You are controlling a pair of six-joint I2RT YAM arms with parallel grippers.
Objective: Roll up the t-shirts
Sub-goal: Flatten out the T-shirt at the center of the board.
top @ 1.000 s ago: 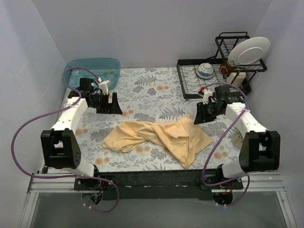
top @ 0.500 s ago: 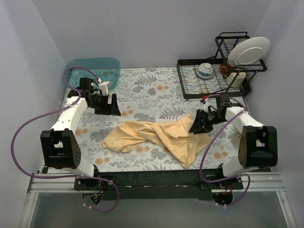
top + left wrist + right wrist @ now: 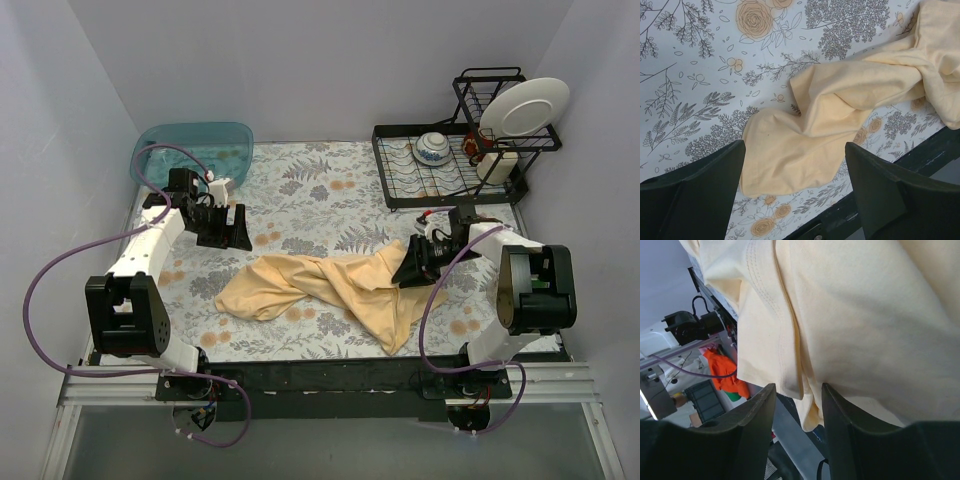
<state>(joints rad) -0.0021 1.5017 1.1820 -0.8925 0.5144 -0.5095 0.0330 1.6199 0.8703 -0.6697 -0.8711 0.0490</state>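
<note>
On the table [image 3: 310,190]: a pale yellow t-shirt [image 3: 330,285] lies crumpled and unrolled on the floral cover, near the front edge. It is twisted across its middle, and its wider part spreads toward the right front.
Left gripper [image 3: 230,235]: hangs above the table on the left side, behind the shirt's left end and apart from it. The jaws are spread wide with nothing between them.
Left wrist view: the shirt's left end lies flat below, framed between the two dark fingers [image 3: 700,190].
Right gripper [image 3: 413,268]: low at the shirt's far right edge. The jaws stand part-way apart, with a stitched hem fold of the shirt at the gap. Whether the pads press the cloth cannot be told.
Far left corner: a blue tub [image 3: 195,145].
Far right corner: a black dish rack [image 3: 385,170] holding a patterned bowl [image 3: 433,149], with a white plate [image 3: 524,107] standing on its upper tier.
</note>
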